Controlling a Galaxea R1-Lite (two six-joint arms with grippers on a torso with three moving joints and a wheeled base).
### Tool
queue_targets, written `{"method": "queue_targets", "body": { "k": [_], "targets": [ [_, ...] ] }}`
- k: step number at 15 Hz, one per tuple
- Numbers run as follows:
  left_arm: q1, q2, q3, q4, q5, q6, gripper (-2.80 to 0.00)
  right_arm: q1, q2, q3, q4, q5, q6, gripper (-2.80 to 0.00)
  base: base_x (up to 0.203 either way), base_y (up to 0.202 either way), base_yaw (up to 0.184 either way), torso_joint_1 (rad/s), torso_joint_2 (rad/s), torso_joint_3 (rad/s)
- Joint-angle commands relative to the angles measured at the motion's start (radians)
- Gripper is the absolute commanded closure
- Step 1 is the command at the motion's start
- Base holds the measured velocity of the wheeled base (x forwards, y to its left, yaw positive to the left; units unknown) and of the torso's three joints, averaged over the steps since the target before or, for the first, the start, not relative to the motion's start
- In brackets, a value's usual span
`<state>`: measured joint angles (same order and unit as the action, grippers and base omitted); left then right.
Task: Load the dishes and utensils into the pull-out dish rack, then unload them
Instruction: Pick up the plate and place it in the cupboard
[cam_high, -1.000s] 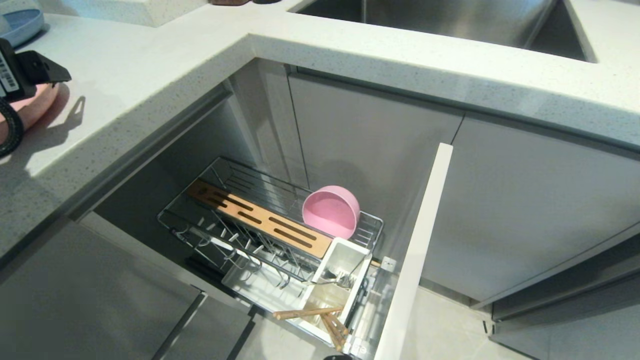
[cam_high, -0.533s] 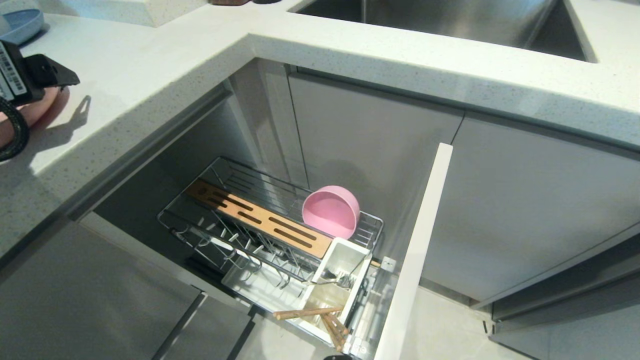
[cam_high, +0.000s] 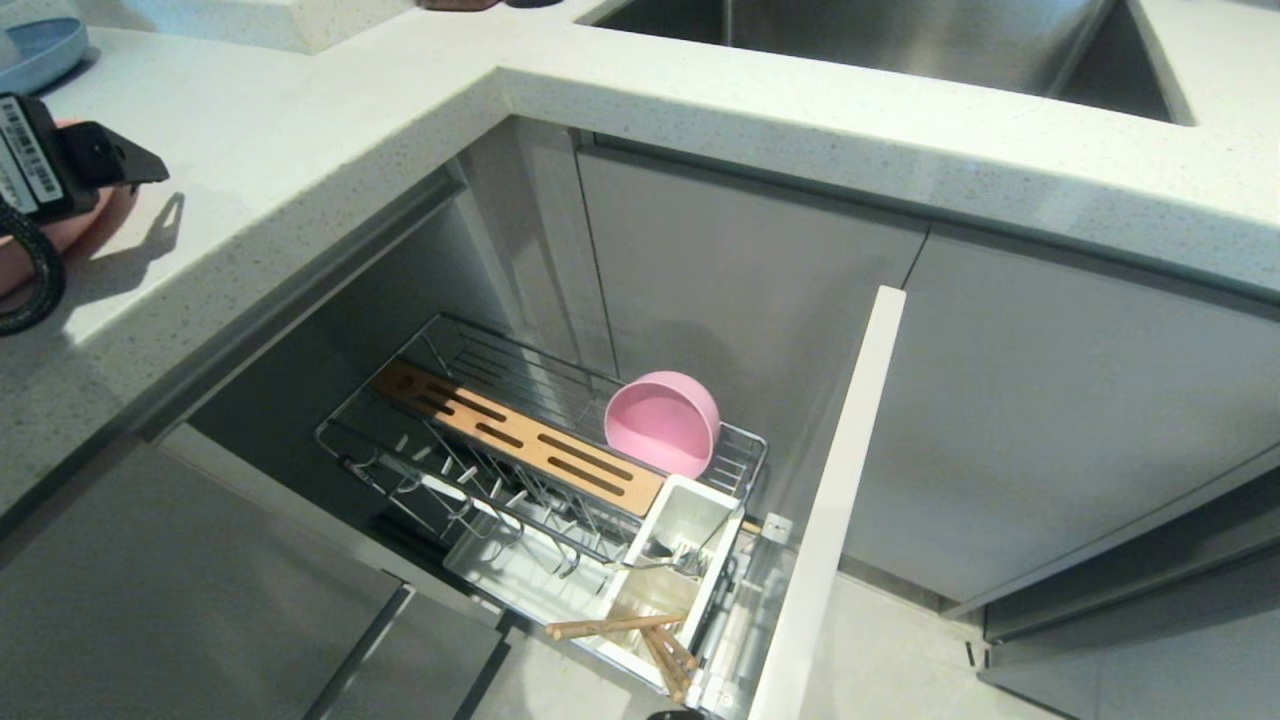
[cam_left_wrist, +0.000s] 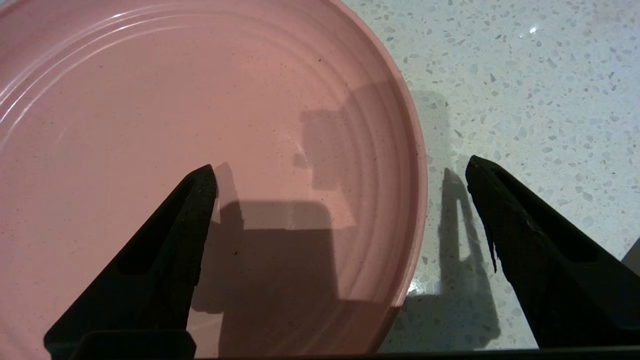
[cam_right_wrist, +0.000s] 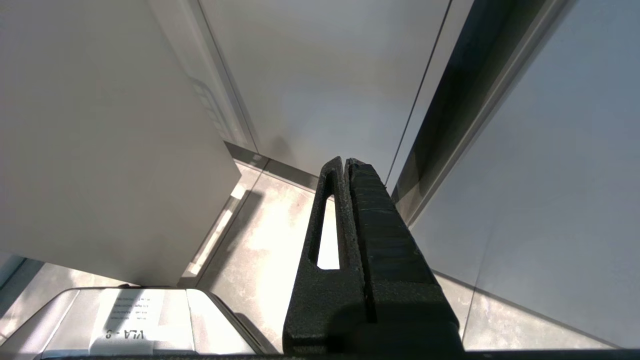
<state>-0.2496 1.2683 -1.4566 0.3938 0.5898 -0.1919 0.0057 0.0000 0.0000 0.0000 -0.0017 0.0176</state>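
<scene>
Presently, left gripper: spread wide above the counter, one finger over the pink plate, the other outside its rim.
Right gripper: pressed together, low by cabinet doors.
Pink bowl: tilted in the dish rack.
Chopsticks: in caddy.

The head view looks steeply down from above the counter into the rack. The left wrist view hangs close over the plate, which the head view shows at its left edge. The right wrist view faces cabinet panels near the floor.
</scene>
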Motion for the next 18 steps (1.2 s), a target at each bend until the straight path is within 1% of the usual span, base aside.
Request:
{"method": "queue_targets", "body": {
  "k": [1, 6, 7, 8, 18],
  "targets": [
    [0.001, 0.001, 0.001, 0.002, 0.004, -0.001, -2.8, 0.0, 0.0, 0.002, -0.001, 0.0, -0.001, 0.0, 0.0, 0.0, 0.0, 0.0, 0.0, 0.0],
    [0.0, 0.002, 0.004, 0.002, -0.001, -0.001, -2.8, 0.0, 0.0, 0.002, 0.0, 0.0, 0.0, 0.0, 0.0, 0.0, 0.0, 0.0, 0.0, 0.0],
    [0.001, 0.002, 0.005, 0.002, 0.001, -0.001, -1.26, 0.0, 0.0, 0.002, 0.0, 0.0, -0.001, 0.0, 0.0, 0.0, 0.0, 0.0, 0.0, 0.0],
    [0.001, 0.002, 0.007, 0.003, -0.001, -0.001, 0.0, 0.0, 0.0, 0.002, -0.001, 0.0, -0.001, 0.0, 0.0, 0.0, 0.0, 0.0, 0.0, 0.0],
    [0.001, -0.004, 0.005, 0.003, 0.001, -0.001, 0.0, 0.0, 0.0, 0.002, -0.001, 0.0, -0.001, 0.0, 0.0, 0.0, 0.0, 0.0, 0.0, 0.0]
  ]
}}
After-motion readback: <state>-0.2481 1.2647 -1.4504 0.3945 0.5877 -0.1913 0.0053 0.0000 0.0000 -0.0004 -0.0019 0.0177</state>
